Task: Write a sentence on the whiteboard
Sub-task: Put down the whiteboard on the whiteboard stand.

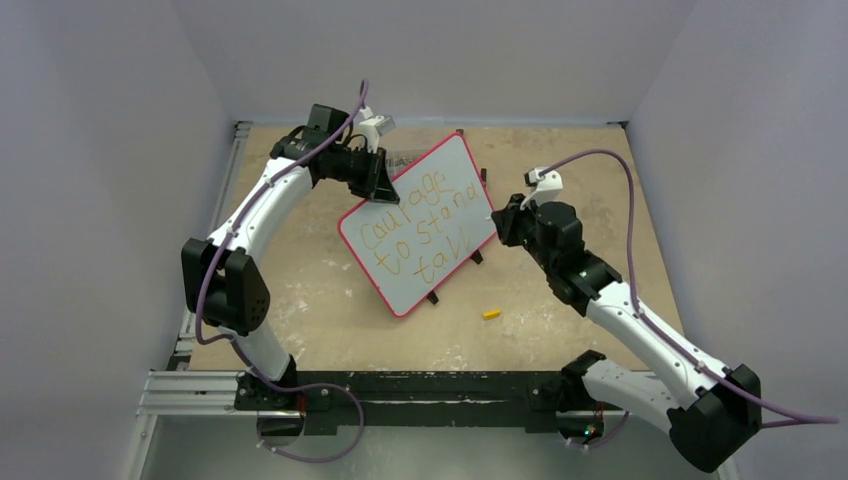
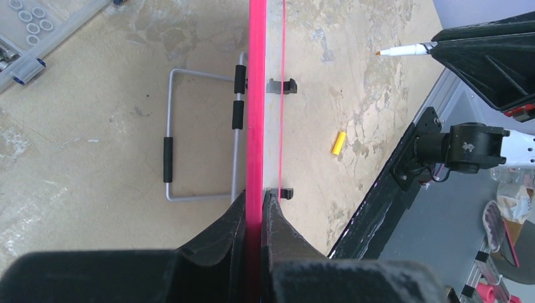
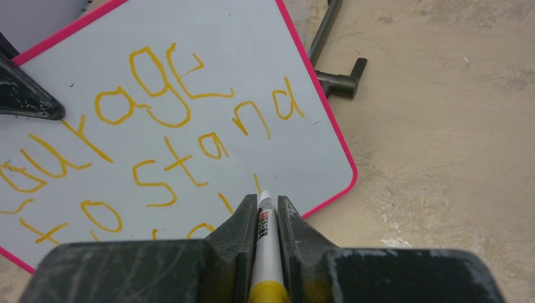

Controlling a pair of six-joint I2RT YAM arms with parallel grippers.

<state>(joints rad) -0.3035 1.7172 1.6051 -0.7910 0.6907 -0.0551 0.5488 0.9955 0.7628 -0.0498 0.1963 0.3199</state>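
The whiteboard (image 1: 455, 162) stands tilted on the table, red-pink rimmed, with the sentence (image 1: 418, 222) "courage to stand tall" in orange-yellow on three lines. My left gripper (image 1: 378, 186) is shut on the board's upper left edge. In the left wrist view the rim (image 2: 255, 95) runs edge-on between the left gripper (image 2: 254, 199) jaws. My right gripper (image 1: 500, 222) is by the board's right edge, shut on a white marker (image 3: 267, 246). The right gripper (image 3: 265, 202) faces the whiteboard (image 3: 252, 50) and the sentence (image 3: 164, 126). The marker (image 2: 404, 50) tip hangs clear of the board face.
A yellow marker cap (image 1: 491, 313) lies on the table in front of the board, the same cap (image 2: 339, 142) showing in the left wrist view. A wire stand (image 2: 189, 136) sits behind the board. Black clip feet (image 1: 432, 297) stick out at its lower edge. Grey walls enclose the table.
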